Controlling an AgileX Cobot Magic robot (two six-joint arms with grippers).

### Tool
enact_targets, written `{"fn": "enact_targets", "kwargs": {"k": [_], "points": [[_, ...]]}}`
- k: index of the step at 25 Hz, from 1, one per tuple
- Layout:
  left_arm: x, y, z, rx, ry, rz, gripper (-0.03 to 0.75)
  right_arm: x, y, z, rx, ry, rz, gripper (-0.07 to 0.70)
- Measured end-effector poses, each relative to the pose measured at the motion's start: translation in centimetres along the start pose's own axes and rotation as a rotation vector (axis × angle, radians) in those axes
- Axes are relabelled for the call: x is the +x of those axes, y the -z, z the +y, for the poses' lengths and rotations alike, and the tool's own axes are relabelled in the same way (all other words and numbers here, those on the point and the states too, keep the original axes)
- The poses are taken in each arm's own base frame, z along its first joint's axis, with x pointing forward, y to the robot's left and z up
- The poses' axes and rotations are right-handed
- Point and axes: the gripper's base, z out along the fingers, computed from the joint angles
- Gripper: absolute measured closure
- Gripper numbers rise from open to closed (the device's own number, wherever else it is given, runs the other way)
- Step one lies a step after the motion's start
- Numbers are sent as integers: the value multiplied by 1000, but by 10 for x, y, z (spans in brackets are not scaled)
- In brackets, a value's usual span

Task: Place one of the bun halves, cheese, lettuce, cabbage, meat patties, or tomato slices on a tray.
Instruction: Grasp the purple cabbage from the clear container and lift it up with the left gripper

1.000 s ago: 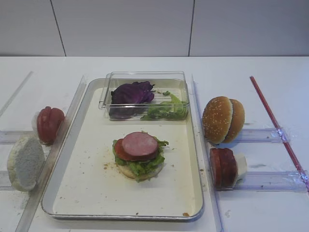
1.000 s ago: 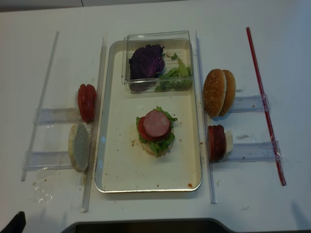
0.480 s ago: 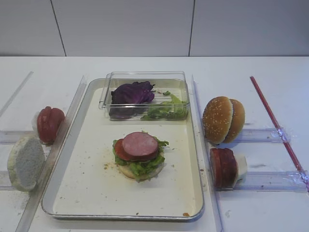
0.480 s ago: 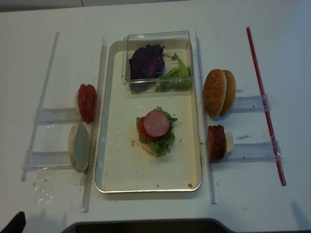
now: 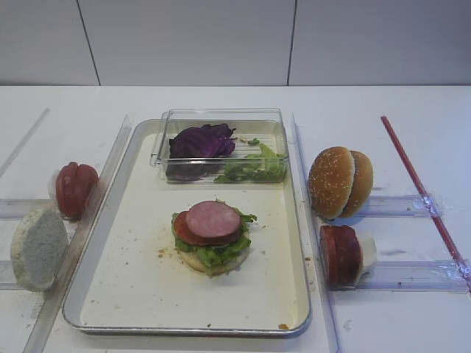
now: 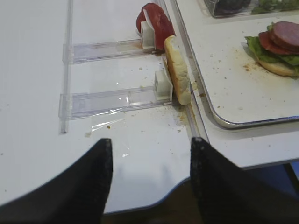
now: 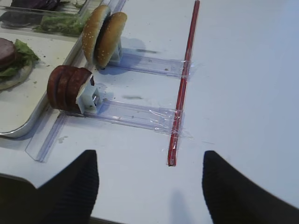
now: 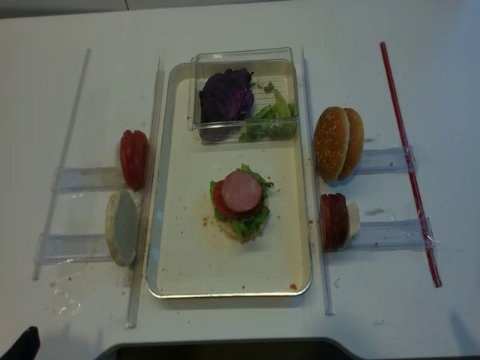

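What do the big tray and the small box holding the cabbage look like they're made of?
The tray looks like metal: silvery, shiny rolled rim, with a matte cream floor. The box looks like clear hard plastic: the cabbage shows through its glossy walls.

A pale bun half [image 6: 178, 70] stands on edge beside the tray [image 6: 224, 122]; the left gripper's [image 6: 149, 179] fingers [image 6: 88, 186] are spread apart

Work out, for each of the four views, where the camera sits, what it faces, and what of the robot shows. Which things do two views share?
Exterior high: front, looking across the tray; no robot.
Realsense: overhead, looking down on the tray; left gripper's tip.
Right wrist: faces sesame bun halves; open right gripper.
Left wrist: faces pale bun half; open left gripper.
Shared: the meat patty.
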Motion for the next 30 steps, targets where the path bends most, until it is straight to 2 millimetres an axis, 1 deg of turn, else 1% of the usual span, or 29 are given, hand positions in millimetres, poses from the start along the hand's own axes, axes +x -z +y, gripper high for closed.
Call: {"fn": "enact_targets", "kwargs": {"k": [4, 7, 10, 12, 17, 19, 23, 26, 30], "points": [[-1, 0, 0, 2, 21, 31, 357, 0, 0, 0, 0, 0, 0, 129], [-10, -4, -2, 11, 33, 128, 357, 0, 0, 0, 0, 0, 0, 129], [-24, -9, -3, 6, 53, 220, 351, 0, 0, 0, 2, 1, 0, 129], [-38, -12, -4, 1, 71, 260, 332, 0, 0, 0, 2, 1, -2, 129], [-81, -19, -5, -10, 83, 324, 239, 0, 0, 0, 2, 3, -1, 129], [-102, -27, -6, -17, 81, 356, 220, 0, 0, 0, 2, 3, -1, 129], [-141, -48, -7, -26, 80, 411, 209, 0, 0, 0, 2, 3, -1, 129], [-159, -63, -10, -6, 96, 445, 209, 0, 0, 0, 2, 3, -1, 129], [-169, -82, -12, 9, 110, 495, 209, 0, 0, 0, 2, 3, -1, 129]]}}
